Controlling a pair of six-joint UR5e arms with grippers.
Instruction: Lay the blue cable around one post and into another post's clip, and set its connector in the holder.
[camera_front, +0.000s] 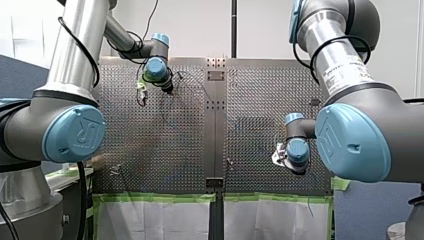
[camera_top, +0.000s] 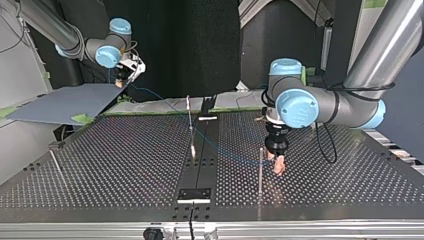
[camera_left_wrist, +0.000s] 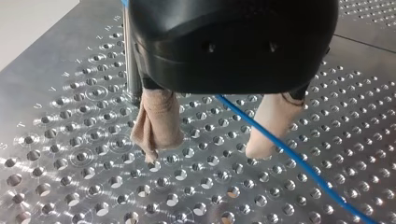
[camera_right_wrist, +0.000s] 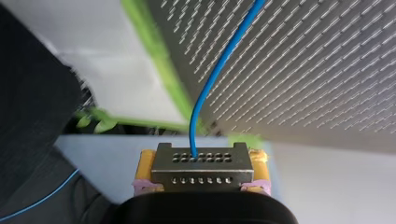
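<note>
The left gripper (camera_left_wrist: 205, 154) stands low over the perforated table (camera_left_wrist: 56, 140). Its beige-padded fingers are apart and the blue cable (camera_left_wrist: 299, 161) runs between them unclamped, closer to one pad. A post (camera_left_wrist: 132, 70) rises just beside the other finger. The right gripper (camera_right_wrist: 201, 170), with yellow pads, is clamped on the metal connector (camera_right_wrist: 201, 158) and raised near the table's edge, the cable leading out of it. Judgement: routing round the post is in hand. Recommended: grip lightly so the cable can slide, keep it low against the post, and have the right arm feed slack.
</note>
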